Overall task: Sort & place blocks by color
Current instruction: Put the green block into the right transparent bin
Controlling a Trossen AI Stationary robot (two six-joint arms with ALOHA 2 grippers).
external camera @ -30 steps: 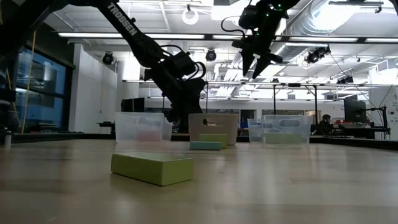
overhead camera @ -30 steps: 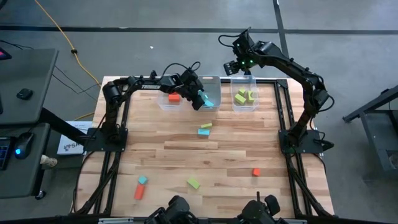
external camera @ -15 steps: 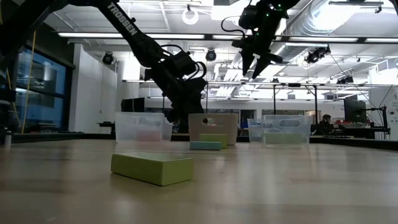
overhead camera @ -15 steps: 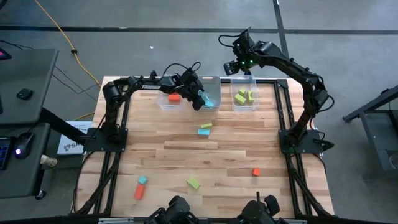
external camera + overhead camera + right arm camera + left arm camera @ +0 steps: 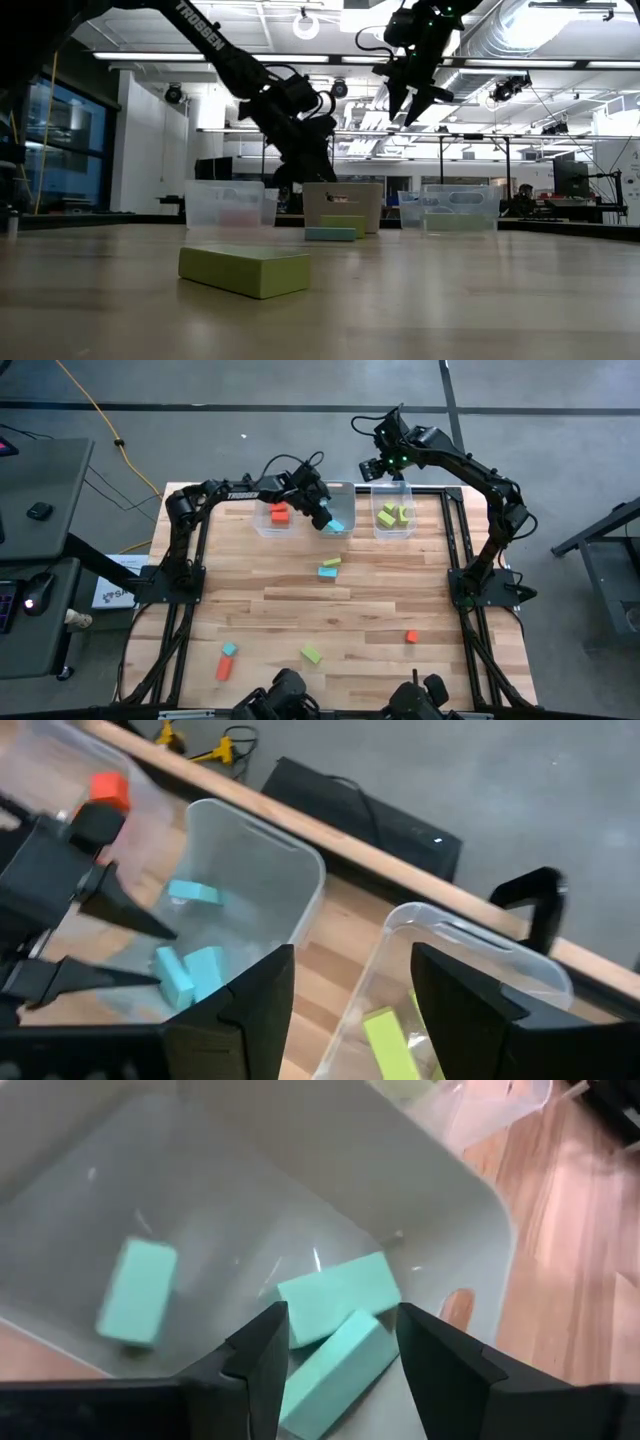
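Observation:
My left gripper (image 5: 324, 518) (image 5: 335, 1342) hangs open over the middle clear bin (image 5: 340, 492), fingers pointing down and touching nothing. Three light blue blocks (image 5: 335, 1295) lie on that bin's floor. My right gripper (image 5: 384, 463) (image 5: 350, 990) waits open, high above the right bin (image 5: 394, 532), which holds yellow-green blocks (image 5: 393, 514). The left bin (image 5: 264, 525) holds two red-orange blocks (image 5: 279, 514). On the table lie a light blue and a yellow-green block side by side (image 5: 328, 568), a red-orange one (image 5: 411, 636), a yellow-green one (image 5: 311, 654), and a red-orange and a light blue one together (image 5: 226, 661).
The three bins stand in a row along the table's far edge. The loose blocks are spread over the middle and near half of the wooden table (image 5: 380, 600), with bare wood between them. The yellow-green block (image 5: 245, 270) lies closest to the low camera.
My left gripper has risen a little from inside the middle bin and now hangs higher above it. My right arm has kept still.

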